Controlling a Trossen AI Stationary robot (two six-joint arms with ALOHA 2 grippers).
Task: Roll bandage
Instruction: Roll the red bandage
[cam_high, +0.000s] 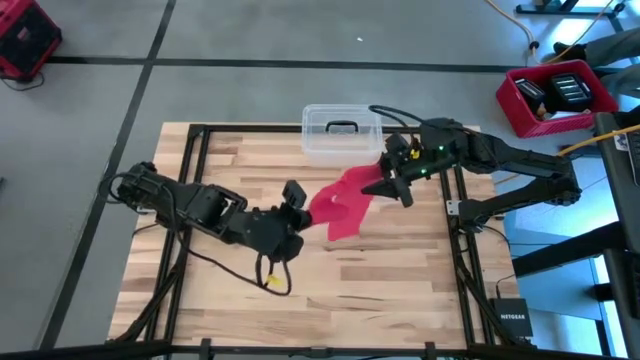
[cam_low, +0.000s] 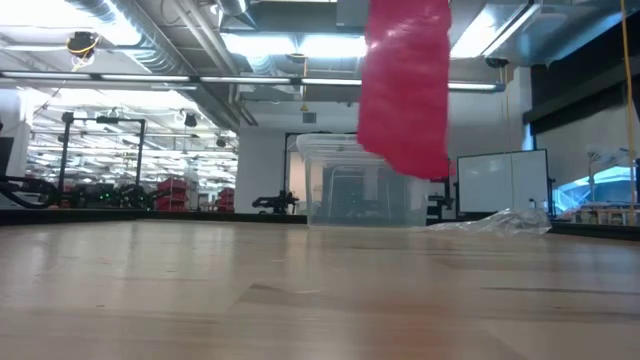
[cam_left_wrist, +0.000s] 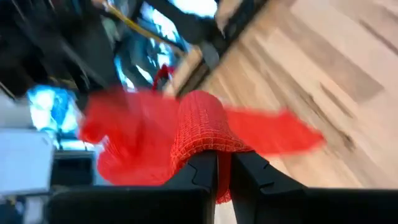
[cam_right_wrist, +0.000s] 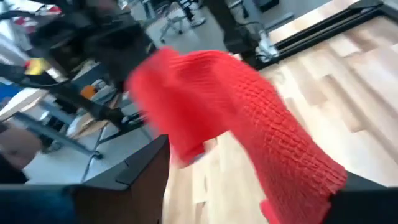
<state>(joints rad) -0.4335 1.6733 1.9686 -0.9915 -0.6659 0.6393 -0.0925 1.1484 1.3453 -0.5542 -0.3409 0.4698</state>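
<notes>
The bright red bandage (cam_high: 345, 200) hangs in the air between my two grippers over the middle of the table. A loose flap (cam_high: 340, 226) droops from it, and in the low view the bandage (cam_low: 405, 90) is well clear of the wood. My left gripper (cam_high: 295, 200) is at its left end, shut on it. My right gripper (cam_high: 392, 182) is at its far right end with its fingers wide apart; the band lies over one of them. My left gripper pinches the bandage between its two fingers at a bunched fold (cam_left_wrist: 214, 146), which arches over the fingertips. The fingers come from the table's left, slanting a little down. The band is lifted clear and trails away slack on both sides. My right gripper is open; the bandage drapes over one finger (cam_right_wrist: 364, 194), lying on it at a stretch of ribbed band (cam_right_wrist: 311, 174). The other finger (cam_right_wrist: 146, 165) stands free of it. From there the band runs off toward my left gripper, clear of the table.
A clear plastic box with a dark handle (cam_high: 341, 130) stands at the table's far edge, just behind the bandage. A crinkled clear wrapper (cam_low: 500, 222) lies to its right. A red bin (cam_high: 555, 98) sits on the floor beyond the right side.
</notes>
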